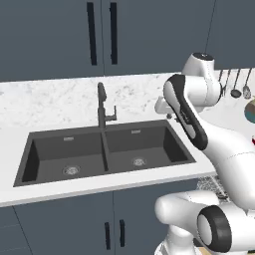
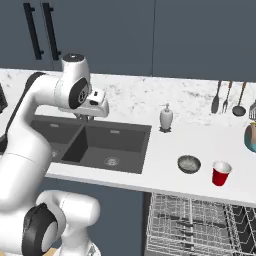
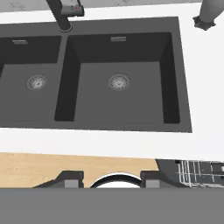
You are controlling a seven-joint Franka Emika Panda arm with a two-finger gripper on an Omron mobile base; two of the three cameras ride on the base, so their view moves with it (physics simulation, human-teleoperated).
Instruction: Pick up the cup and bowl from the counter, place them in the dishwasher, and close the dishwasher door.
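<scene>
Gripper held high over the double sink, nothing between its fingers.

The gripper [image 3: 111, 179] is seen above the right basin of the dark sink [image 3: 118, 78], its fingertips set wide apart and empty. On the white counter [image 2: 165, 150], right of the sink, the grey bowl [image 2: 189, 163] and the red cup [image 2: 220, 173] are found just beside each other, near the soap dispenser [image 2: 166, 118]. Below them the dishwasher rack [image 2: 195, 225] is pulled out.
</scene>
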